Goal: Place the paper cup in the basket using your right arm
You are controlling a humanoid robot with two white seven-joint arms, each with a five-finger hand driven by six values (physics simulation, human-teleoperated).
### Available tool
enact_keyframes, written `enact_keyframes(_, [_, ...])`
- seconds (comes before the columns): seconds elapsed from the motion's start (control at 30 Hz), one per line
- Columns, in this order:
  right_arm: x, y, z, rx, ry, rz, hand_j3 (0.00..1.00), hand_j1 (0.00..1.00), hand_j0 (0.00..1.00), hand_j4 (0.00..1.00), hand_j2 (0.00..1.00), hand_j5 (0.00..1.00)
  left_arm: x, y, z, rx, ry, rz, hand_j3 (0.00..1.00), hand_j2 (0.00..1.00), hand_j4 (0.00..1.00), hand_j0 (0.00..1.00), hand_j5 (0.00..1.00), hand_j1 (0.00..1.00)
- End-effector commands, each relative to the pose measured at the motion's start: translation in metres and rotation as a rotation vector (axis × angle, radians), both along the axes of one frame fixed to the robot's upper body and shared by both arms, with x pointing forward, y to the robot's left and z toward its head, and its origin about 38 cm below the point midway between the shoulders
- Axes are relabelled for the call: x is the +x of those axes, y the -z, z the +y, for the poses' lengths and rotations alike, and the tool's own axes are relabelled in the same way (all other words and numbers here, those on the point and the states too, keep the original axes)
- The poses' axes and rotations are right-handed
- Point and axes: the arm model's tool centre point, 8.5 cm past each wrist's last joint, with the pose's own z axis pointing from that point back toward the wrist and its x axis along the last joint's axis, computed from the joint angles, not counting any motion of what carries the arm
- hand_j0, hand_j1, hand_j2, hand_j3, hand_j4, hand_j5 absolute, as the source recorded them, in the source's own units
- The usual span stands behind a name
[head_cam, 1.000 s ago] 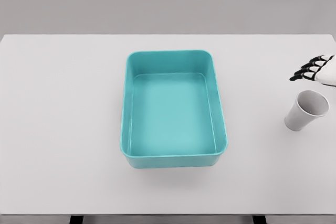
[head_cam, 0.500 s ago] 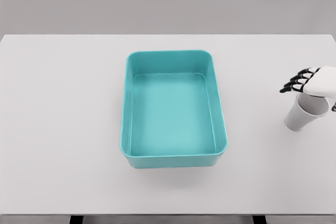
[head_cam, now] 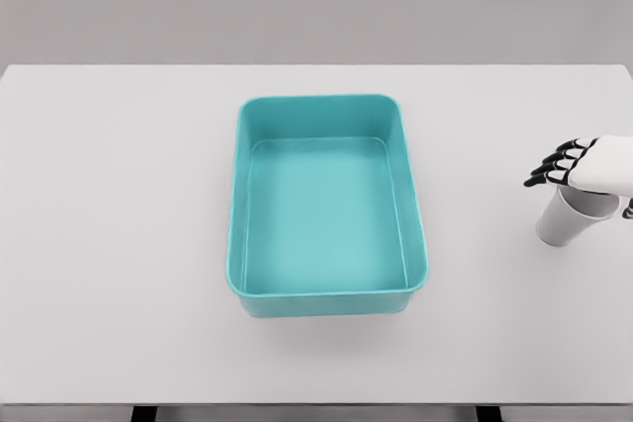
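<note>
A white paper cup (head_cam: 561,223) stands upright near the table's right edge. My right hand (head_cam: 584,171) hovers over its rim, covering most of the mouth; the black-tipped fingers (head_cam: 547,171) are spread toward the left and hold nothing. The teal basket (head_cam: 327,294), a rectangular tub with nothing in it, sits at the table's middle, well to the left of the cup. My left arm does not show.
The white table (head_cam: 119,224) spans the whole width of the view; its front edge runs along the bottom and the cup stands close to its right edge.
My right hand has come down and leftward from behind the cup until it sits over the rim. The cup and basket have stayed put.
</note>
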Motion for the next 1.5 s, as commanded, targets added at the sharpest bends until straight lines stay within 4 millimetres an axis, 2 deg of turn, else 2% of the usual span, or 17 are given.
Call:
enact_keyframes(0.0, [-0.001,0.003,0.0,-0.001,-0.001,0.009,1.0,1.0,1.0,1.0,1.0,1.0,0.0,0.0,0.0,0.001,0.0,0.0,1.0,1.0,1.0,1.0,1.0,1.0])
enact_keyframes(0.33, [-0.001,0.005,0.0,-0.004,-0.004,0.014,1.0,1.0,1.0,1.0,1.0,1.0,0.0,0.0,0.0,0.0,0.0,0.0,1.0,1.0,1.0,1.0,1.0,1.0])
enact_keyframes(0.43, [-0.003,0.013,0.001,-0.019,-0.007,0.03,1.0,1.0,1.0,1.0,1.0,1.0,0.0,0.0,0.0,0.001,0.0,0.0,1.0,1.0,1.0,1.0,1.0,1.0])
enact_keyframes(0.87, [0.0,0.015,-0.003,-0.036,0.006,0.024,1.0,1.0,1.0,1.0,1.0,1.0,0.0,0.0,0.0,0.0,0.0,0.0,1.0,1.0,1.0,1.0,1.0,1.0])
enact_keyframes(1.47, [0.001,0.015,-0.002,-0.04,0.008,0.018,0.91,0.91,0.91,0.91,0.91,0.91,0.0,0.0,0.0,0.0,0.0,0.0,1.0,1.0,1.0,1.0,1.0,1.0])
